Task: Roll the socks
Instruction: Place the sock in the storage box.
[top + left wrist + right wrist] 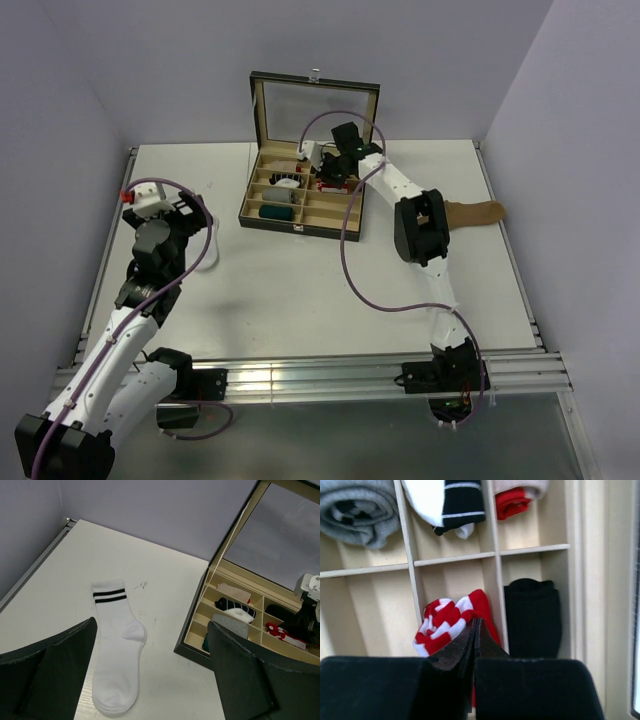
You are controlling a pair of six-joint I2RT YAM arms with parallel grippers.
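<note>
Two tools: right tool (476,624) pressed together, tips against the rolled red-and-white striped sock (445,622) in its box compartment (455,577), looks like tamping it home; left tool (151,624) spread, white striped sock (120,665) flat on the surface (165,585) beneath, likely next; tan sock (478,213) well apart from both.

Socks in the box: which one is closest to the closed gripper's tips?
The red-and-white striped sock, bunched right at the right gripper tips; the black roll sits one compartment over, the grey roll farther off.

Ribbed cloth sock (120,650), matt table (165,580)
</note>
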